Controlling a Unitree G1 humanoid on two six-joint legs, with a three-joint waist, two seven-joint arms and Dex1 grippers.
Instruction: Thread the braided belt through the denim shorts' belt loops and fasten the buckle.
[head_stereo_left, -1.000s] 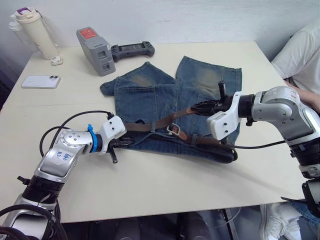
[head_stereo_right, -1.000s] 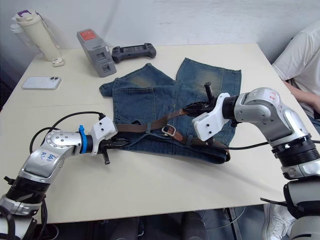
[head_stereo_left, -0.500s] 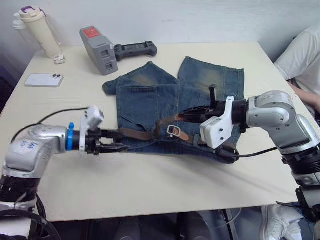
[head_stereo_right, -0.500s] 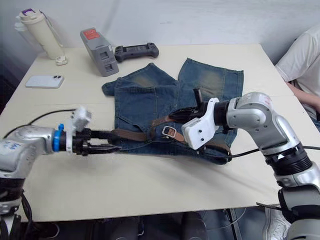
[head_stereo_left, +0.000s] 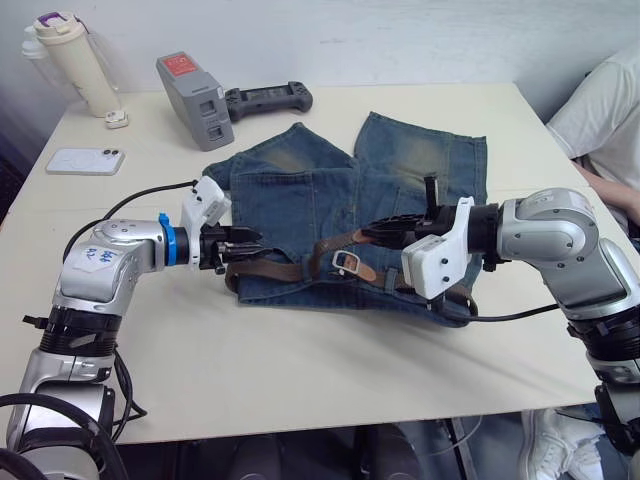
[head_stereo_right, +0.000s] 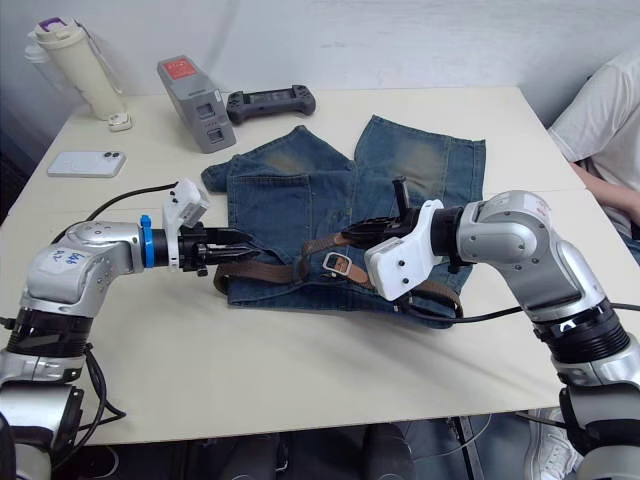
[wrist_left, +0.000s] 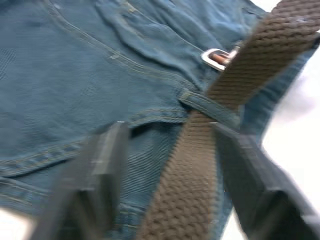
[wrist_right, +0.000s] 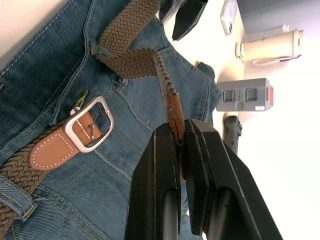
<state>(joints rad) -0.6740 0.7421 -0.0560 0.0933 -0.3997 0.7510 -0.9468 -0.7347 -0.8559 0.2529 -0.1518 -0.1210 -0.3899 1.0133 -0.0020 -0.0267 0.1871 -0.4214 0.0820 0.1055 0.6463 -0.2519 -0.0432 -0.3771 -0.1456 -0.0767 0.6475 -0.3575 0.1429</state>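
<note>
1. Braided dark brown woven belt (head_stereo_left: 300, 268) lies along the waistband of the blue denim shorts (head_stereo_left: 300, 195) on the table in our head views; the square silver buckle (head_stereo_left: 347, 262) is unfastened.
2. Our left wrist view shows the left gripper (wrist_left: 167, 150) spread wide astride the strap where it passes under a denim belt loop (wrist_left: 210, 107).
3. Our right wrist view shows the right gripper (wrist_right: 180, 135) pinching the tan leather tip (wrist_right: 175, 112); buckling remains, we judge.

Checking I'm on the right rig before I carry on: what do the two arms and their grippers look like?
Both arms are silver metal with white wrist housings and black cables. The left gripper and right gripper each have two black fingers. The left arm has a blue ring at the wrist and a handwritten white label.
</note>
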